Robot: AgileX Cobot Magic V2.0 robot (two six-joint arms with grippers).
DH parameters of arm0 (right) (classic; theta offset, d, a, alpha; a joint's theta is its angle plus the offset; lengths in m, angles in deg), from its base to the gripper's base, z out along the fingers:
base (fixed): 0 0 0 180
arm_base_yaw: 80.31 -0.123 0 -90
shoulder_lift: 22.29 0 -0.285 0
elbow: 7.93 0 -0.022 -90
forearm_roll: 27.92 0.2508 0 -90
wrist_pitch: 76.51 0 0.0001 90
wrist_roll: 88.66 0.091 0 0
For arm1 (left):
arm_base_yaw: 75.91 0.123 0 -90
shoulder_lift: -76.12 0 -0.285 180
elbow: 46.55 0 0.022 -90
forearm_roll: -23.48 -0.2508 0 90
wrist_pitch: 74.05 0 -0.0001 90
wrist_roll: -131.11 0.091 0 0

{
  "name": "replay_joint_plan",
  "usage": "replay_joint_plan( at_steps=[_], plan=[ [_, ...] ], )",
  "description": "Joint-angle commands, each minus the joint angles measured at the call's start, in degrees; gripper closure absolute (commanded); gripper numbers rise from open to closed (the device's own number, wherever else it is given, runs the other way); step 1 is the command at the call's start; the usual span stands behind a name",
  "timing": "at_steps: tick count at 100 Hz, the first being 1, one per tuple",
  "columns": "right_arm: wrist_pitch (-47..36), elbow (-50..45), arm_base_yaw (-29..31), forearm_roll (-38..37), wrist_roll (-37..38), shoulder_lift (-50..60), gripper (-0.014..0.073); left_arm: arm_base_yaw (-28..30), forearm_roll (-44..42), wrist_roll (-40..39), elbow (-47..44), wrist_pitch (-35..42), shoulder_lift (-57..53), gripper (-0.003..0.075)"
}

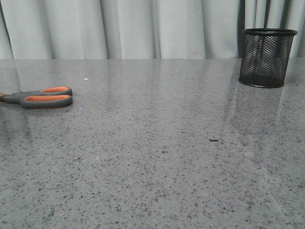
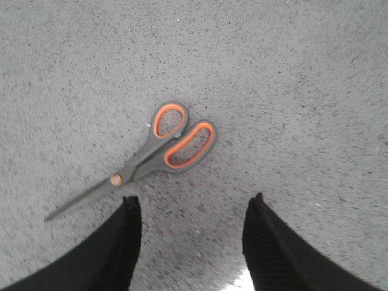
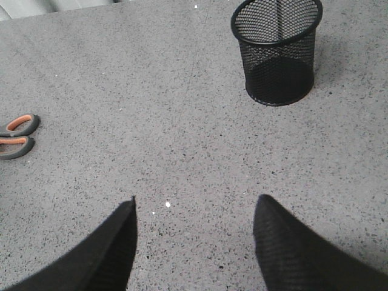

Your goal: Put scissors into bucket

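Observation:
The scissors (image 1: 45, 97) lie flat on the grey speckled table at the far left, handles toward the middle, blades cut off by the frame edge. In the left wrist view the scissors (image 2: 159, 150) lie whole, closed, just beyond my left gripper (image 2: 194, 203), which is open and empty above the table. The bucket (image 1: 266, 57), a black mesh cup, stands upright at the far right. It also shows in the right wrist view (image 3: 277, 51), empty, well beyond my right gripper (image 3: 195, 203), which is open and empty. The scissors' handles (image 3: 17, 136) show there too. Neither gripper appears in the front view.
The grey speckled table (image 1: 157, 157) fills the scene. A pale curtain (image 1: 133, 28) hangs behind its far edge.

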Motion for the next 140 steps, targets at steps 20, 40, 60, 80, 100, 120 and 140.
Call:
replay_joint_plan(
  at_steps=[20,40,60,80,100,120,140],
  plan=[
    [-2.6,2.0,0.4,0.4,-1.1,-0.5,0.0213,0.1,1.6,18.4,6.7,-0.7,9.9,0.0367],
    [-2.1,2.0,0.4,0.4,-1.1,-0.5,0.0213,0.1,1.5,41.9,6.8,0.1,15.2,0.0367],
    [-1.8,2.0,0.4,0.4,-1.1,-0.5,0.0213,0.1,0.3,43.7,6.8,0.7,20.2,0.0367],
    [-1.8,2.0,0.4,0.4,-1.1,-0.5,0.0213,0.1,-0.1,44.4,6.9,1.1,24.8,0.0367],
    [-1.8,2.0,0.4,0.4,-1.1,-0.5,0.0213,-0.5,-0.7,45.9,6.9,1.6,28.2,0.0367],
    [-1.6,2.0,0.4,0.4,-1.6,-0.5,0.0213,-2.9,-5.8,45.9,6.9,4.6,30.1,0.0367],
    [-1.1,2.0,0.4,0.4,-1.7,-0.5,0.0213,-3.4,-6.5,45.9,6.9,7.2,30.1,0.0367]
  ],
)
